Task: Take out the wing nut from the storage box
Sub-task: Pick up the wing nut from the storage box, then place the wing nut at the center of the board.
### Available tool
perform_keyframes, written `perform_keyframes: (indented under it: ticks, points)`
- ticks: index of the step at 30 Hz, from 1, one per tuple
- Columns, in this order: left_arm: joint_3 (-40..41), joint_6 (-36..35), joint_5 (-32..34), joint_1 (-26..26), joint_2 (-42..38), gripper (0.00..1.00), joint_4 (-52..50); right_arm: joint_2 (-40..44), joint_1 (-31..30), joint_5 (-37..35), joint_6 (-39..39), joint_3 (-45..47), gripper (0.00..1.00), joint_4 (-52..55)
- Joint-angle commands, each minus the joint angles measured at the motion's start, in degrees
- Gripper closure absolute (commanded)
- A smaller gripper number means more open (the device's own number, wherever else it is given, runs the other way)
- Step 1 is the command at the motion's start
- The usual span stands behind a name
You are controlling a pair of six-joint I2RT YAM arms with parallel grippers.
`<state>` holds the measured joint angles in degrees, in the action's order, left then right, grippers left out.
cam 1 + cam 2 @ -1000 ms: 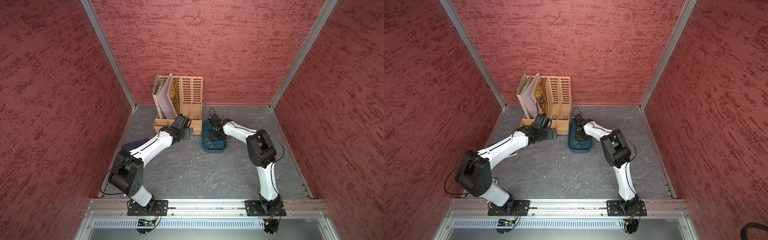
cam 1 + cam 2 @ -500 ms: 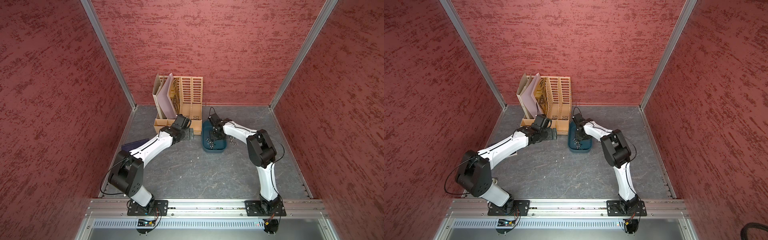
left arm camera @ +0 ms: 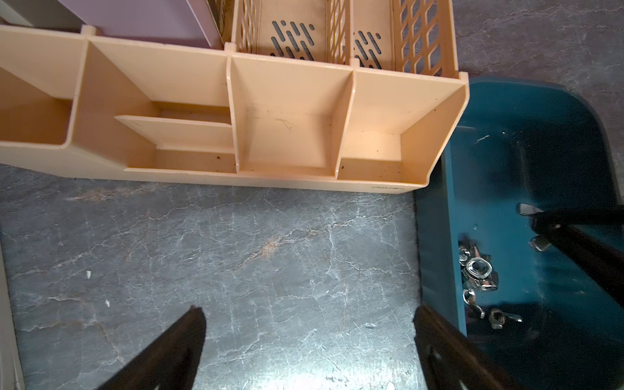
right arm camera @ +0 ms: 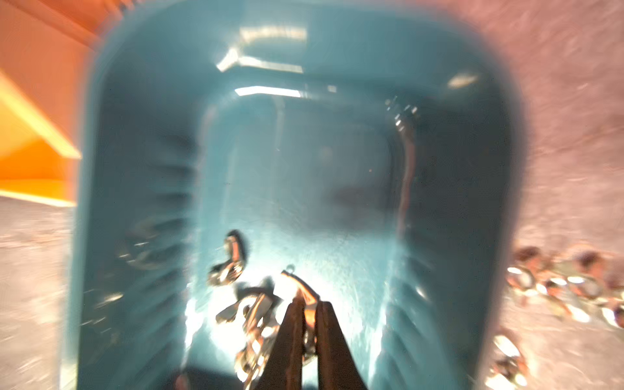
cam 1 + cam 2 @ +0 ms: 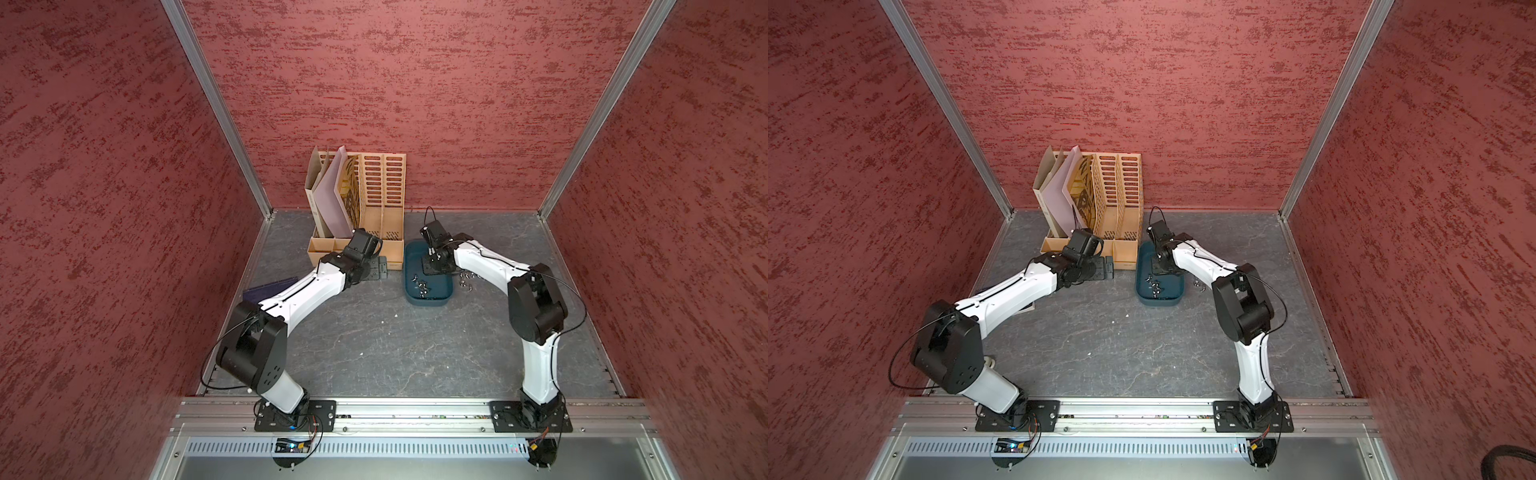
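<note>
- The storage box (image 5: 428, 302), a shallow dark teal tray, is seen just right of centre in both top views, set on the grey table (image 5: 395, 345).
- Its upper left corner lies just beside the lower right corner of the beige file organiser (image 5: 382, 199); whether the two touch cannot be told.
- The right gripper (image 4: 309, 305) is lowered inside the storage box, at the lower middle of the right wrist view.
- Its jaws are clenched, with one wing of a wing nut (image 4: 297, 284) pinched between the tips.
- In the left wrist view the same wing nut (image 3: 525, 209) is seen at the right edge, its wings showing on either side of the dark fingers (image 3: 574, 233).
- The gripped nut is lifted off the box floor and is rising.
- More loose nuts (image 3: 477, 270) are gathered on the box floor, just beside the gripped one.
- Further scattered nuts (image 5: 465, 280) are seen on the table, just right of the box's outer wall.
- The left gripper (image 3: 309, 314) is held released, its jaws spread wide over bare table, below the organiser and left of the box in the left wrist view, with nothing between them.
</note>
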<state>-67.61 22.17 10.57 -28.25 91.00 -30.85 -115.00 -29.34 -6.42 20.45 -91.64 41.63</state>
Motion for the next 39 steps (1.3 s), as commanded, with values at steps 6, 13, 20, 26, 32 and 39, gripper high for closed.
perform_keyframes:
  ticks: [6,13,20,26,32,39]
  points:
    - [-2.5,-0.5,-0.4,-0.4,0.6,0.0,0.1,11.8,3.6,-2.1,-2.2,6.0,0.94,0.1]
    - [-3.6,-0.6,-0.5,-0.7,1.3,0.0,0.1,19.1,10.9,-3.1,-4.4,13.7,0.94,0.2]
    - [-5.0,-0.8,-0.5,-1.3,2.5,0.0,-0.1,21.1,15.9,-1.4,-5.3,20.5,0.94,-1.3]
    - [-5.7,-0.9,-0.3,-1.7,3.1,0.0,-0.3,18.6,17.3,-0.3,-5.4,23.8,0.95,-3.6]
    - [-5.4,-0.8,0.0,-1.7,3.0,0.0,-0.5,15.0,17.3,0.4,-5.2,24.8,0.95,-6.4]
    - [-4.7,-0.7,0.5,-1.7,2.5,0.0,-0.7,12.1,17.3,0.0,-5.3,24.5,0.95,-7.6]
